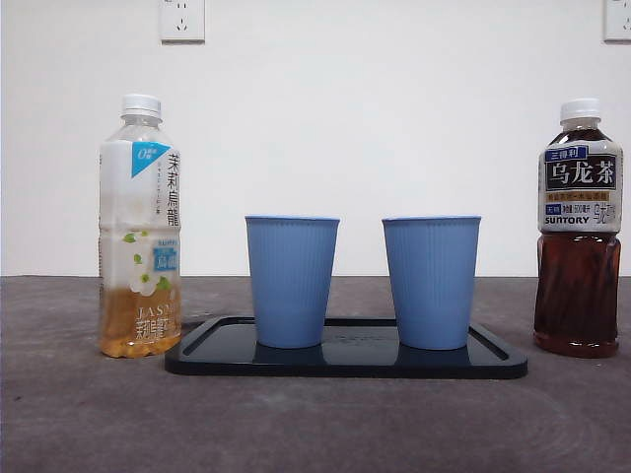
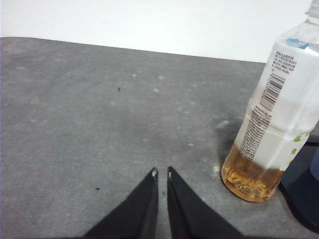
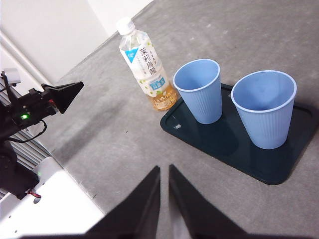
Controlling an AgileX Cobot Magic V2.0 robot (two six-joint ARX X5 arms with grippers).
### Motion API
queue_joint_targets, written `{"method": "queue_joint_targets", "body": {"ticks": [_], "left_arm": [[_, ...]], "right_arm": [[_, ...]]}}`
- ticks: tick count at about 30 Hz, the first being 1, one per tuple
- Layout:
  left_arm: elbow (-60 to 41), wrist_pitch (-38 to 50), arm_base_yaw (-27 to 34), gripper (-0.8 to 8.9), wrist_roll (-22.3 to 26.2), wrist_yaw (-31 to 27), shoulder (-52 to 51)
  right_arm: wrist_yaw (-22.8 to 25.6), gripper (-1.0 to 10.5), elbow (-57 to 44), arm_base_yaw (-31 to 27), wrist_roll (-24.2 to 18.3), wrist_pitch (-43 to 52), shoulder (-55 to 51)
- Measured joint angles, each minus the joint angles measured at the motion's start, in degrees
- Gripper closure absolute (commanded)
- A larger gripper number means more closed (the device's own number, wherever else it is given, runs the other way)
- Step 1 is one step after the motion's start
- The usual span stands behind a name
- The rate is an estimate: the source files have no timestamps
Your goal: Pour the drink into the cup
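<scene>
A jasmine tea bottle (image 1: 140,227) with a white cap and a little amber drink stands left of the tray. A dark oolong tea bottle (image 1: 579,227), nearly full and capped, stands right of it. Two empty blue ribbed cups (image 1: 291,281) (image 1: 431,281) stand on a black tray (image 1: 345,363). My left gripper (image 2: 161,173) is shut and empty, low over the table beside the jasmine bottle (image 2: 271,114). My right gripper (image 3: 164,169) is shut and empty, high above the table, apart from the cups (image 3: 199,89) (image 3: 264,107) and jasmine bottle (image 3: 147,67).
The table is grey, with a white wall behind it. The left arm (image 3: 62,94) shows in the right wrist view, left of the jasmine bottle. The tray (image 3: 224,144) lies between the two bottles. The oolong bottle shows only in the front view.
</scene>
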Motion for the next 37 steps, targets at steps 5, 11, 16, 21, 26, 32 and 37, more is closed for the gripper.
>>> {"method": "queue_joint_targets", "body": {"ticks": [5,11,16,21,26,32,37], "left_arm": [[0.00,0.00,0.00,7.85,0.00,0.00,0.00],[0.00,0.00,0.00,7.85,0.02,-0.02,0.02],[0.00,0.00,0.00,7.85,0.02,0.00,0.02],[0.00,0.00,0.00,7.85,0.00,-0.02,0.02],[0.00,0.00,0.00,7.85,0.00,0.00,0.02],[0.00,0.00,0.00,7.85,0.02,0.00,0.02],[0.00,0.00,0.00,7.85,0.02,0.00,0.02]], "right_arm": [[0.00,9.2,0.00,0.00,0.00,0.00,0.00],[0.00,9.2,0.00,0.00,0.00,0.00,0.00],[0.00,9.2,0.00,0.00,0.00,0.00,0.00],[-0.02,9.3,-1.07,-1.20,-0.02,3.26,-0.77],[1.95,9.3,-13.88,-9.35,-3.72,22.91,-6.34],[18.12,9.3,-31.93,-14.01,-7.17,40.37,-16.11],[33.40,9.3,-39.74,-14.01,-8.04,37.53,-20.79]]}}
